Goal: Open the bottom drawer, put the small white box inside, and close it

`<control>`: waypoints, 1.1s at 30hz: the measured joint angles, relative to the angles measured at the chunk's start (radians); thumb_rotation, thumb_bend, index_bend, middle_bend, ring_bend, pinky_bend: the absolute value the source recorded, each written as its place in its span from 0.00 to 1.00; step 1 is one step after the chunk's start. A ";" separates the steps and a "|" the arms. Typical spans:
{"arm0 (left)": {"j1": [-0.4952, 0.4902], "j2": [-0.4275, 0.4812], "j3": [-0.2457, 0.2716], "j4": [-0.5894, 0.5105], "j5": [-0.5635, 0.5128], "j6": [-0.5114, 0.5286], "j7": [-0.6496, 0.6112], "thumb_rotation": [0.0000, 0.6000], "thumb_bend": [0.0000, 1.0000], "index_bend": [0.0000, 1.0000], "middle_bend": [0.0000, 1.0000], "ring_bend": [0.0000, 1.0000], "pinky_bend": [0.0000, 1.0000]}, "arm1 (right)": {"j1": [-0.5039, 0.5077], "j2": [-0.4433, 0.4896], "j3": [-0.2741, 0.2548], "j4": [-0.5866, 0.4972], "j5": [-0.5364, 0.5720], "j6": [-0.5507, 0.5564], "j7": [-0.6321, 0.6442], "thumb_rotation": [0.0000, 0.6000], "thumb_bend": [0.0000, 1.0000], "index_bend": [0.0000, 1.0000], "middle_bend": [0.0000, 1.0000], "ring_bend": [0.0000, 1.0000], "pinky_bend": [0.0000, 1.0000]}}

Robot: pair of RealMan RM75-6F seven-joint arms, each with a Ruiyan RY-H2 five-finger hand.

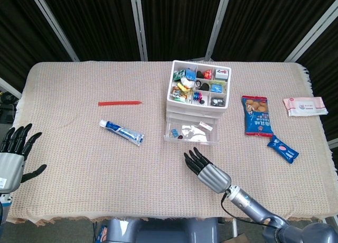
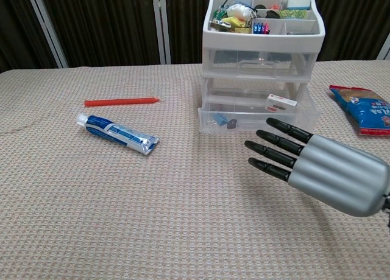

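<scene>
In the head view, the drawer unit (image 1: 196,103) stands toward the far edge of the surface (image 1: 79,169), right of centre, with its bottom drawer (image 1: 190,133) pulled out toward the near edge and the small white box (image 1: 207,126) lying inside at its right end. The right robot hand (image 1: 207,170) hovers over bare cloth between the drawer front and the near edge, fingers straight and apart, holding nothing. The left robot hand (image 1: 15,153) sits at the near left corner, fingers spread, empty. A toothpaste tube (image 1: 122,132) and a red stick (image 1: 120,102) lie left of the unit; a snack bag (image 1: 256,115), a blue packet (image 1: 282,148) and a wipes pack (image 1: 304,105) lie toward the right edge. In the chest view, the right robot hand (image 2: 317,164) floats apart from the open drawer (image 2: 259,119), the box (image 2: 281,102) showing through the clear wall; wide bare cloth stretches along the near edge.
</scene>
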 measured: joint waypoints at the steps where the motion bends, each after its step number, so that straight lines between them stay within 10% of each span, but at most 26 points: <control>1: 0.000 0.000 0.000 0.000 0.000 0.000 -0.001 1.00 0.11 0.15 0.00 0.00 0.00 | 0.004 -0.005 0.003 0.008 0.003 -0.008 -0.005 1.00 0.27 0.10 0.00 0.00 0.00; 33: -0.003 0.004 -0.001 -0.007 -0.012 -0.014 -0.006 1.00 0.11 0.15 0.00 0.00 0.00 | 0.088 -0.118 0.115 0.162 0.175 -0.097 -0.029 1.00 0.27 0.10 0.00 0.00 0.00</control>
